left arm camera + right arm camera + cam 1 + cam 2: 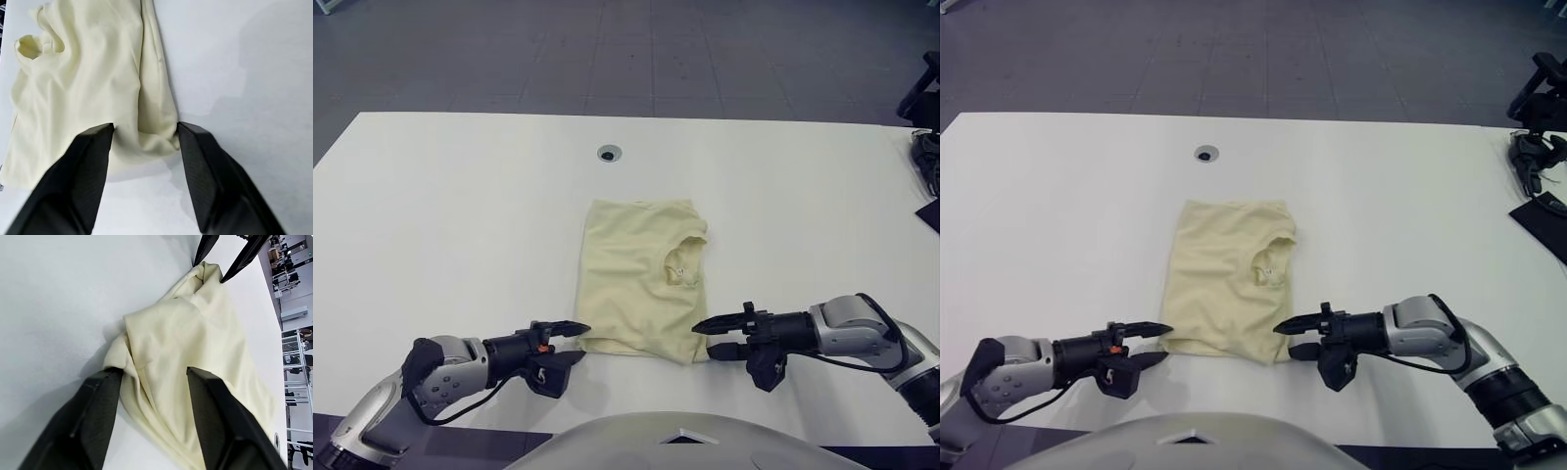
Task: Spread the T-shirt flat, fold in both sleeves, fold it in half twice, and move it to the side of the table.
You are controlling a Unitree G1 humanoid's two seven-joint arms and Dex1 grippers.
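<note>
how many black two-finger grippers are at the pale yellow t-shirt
2. The left gripper sits open at the T-shirt's near left corner, the right gripper open at its near right corner.

A robotics lab or test hall is suggested rather than a home: a wide, plain white table with a round cable hole near its far edge is set on a floor of grey square tiles. Black gear with cables is seen lying at the table's right edge, partly cut off, so its kind cannot be told. Beyond the table, in the right wrist view, bare metal frames and cluttered work furniture are seen in a large, bright room.
</note>
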